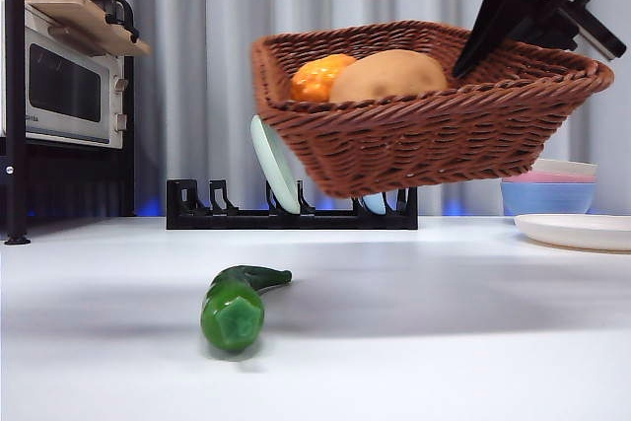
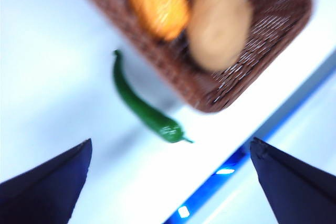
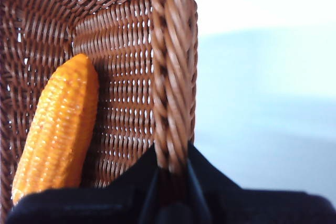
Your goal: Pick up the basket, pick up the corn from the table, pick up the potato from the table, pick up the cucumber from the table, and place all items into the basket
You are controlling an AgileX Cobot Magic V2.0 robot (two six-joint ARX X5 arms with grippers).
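The brown wicker basket hangs tilted in the air above the table. My right gripper is shut on its braided rim and shows in the front view at the upper right. The corn and the potato lie inside the basket; the corn also shows in the right wrist view. The cucumber lies on the table, below the basket's left end. My left gripper is open and empty, high above the cucumber and beside the basket.
A black dish rack with plates stands behind the basket. A microwave on a black shelf is at the back left. Stacked bowls and a white plate are at the back right.
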